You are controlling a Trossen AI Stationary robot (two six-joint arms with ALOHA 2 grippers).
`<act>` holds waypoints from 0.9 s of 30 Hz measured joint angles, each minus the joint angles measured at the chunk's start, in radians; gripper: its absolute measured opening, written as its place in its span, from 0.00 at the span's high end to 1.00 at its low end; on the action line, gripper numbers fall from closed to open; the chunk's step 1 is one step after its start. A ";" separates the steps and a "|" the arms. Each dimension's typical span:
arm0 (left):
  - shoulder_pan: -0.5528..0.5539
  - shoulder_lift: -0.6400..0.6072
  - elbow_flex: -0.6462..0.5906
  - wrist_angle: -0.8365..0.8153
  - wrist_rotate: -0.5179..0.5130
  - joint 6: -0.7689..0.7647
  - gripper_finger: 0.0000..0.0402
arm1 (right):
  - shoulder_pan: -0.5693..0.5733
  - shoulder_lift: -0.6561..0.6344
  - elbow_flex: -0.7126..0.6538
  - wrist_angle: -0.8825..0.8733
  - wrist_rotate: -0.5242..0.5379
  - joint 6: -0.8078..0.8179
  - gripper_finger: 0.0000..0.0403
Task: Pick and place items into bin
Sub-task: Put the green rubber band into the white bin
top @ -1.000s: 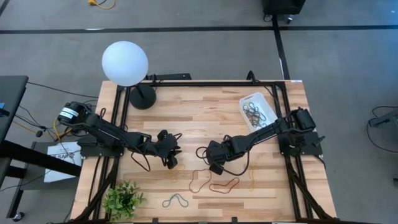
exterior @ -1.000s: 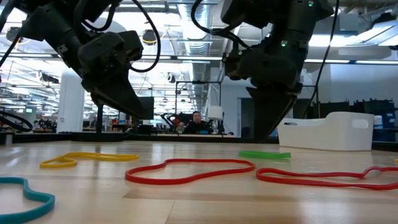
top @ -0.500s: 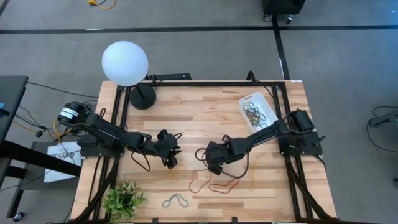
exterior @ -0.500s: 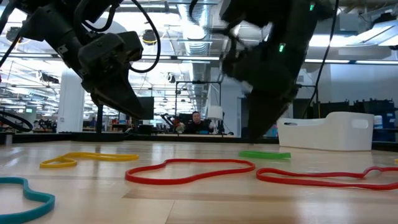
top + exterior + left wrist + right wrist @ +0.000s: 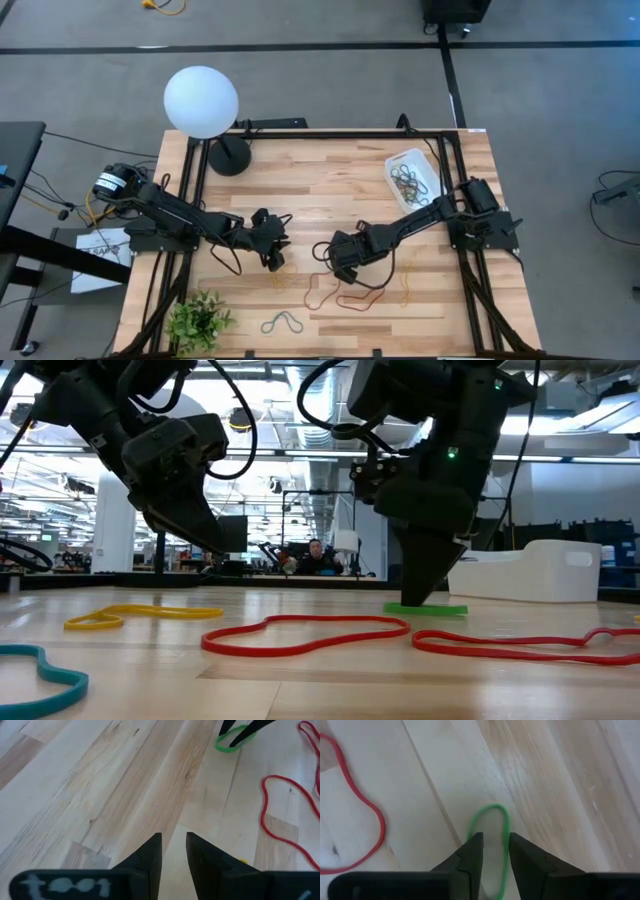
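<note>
A green rubber band (image 5: 492,827) lies flat on the wood mid-table, also in the low view (image 5: 440,609). My right gripper (image 5: 495,851) stands on it from above, narrowly open, with one strand of the loop running between its fingertips; the low view shows its tip (image 5: 420,596) down at the table. Red bands (image 5: 345,293), a yellow band (image 5: 407,285) and a grey-blue band (image 5: 283,322) lie nearer the near edge. The white bin (image 5: 415,177) at the far right holds several bands. My left gripper (image 5: 174,851) hovers narrowly open left of centre, over bare wood. My right gripper comes at the green band's strand (image 5: 506,845) from above, pointing down, one finger inside the loop and one outside. The band lies flat on the table. Whether the fingers touch it, I cannot tell.
A white globe lamp (image 5: 202,102) stands at the far left corner and a small green plant (image 5: 198,322) at the near left. Another yellow band (image 5: 140,615) lies below my left gripper. Black frame rails run along both table sides.
My right gripper has dropped from above the table down onto the green band. The bands have stayed where they lay.
</note>
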 joint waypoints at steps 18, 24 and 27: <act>0.000 0.000 0.000 0.000 -0.003 0.000 0.81 | -0.008 -0.142 0.238 -0.539 0.228 -0.158 0.99; 0.000 0.000 0.000 0.000 -0.003 0.000 0.81 | -0.063 -0.251 0.263 -0.930 0.461 0.126 0.99; 0.000 0.000 0.000 0.000 -0.003 0.000 0.81 | -0.114 -0.324 0.196 -0.968 0.466 0.218 1.00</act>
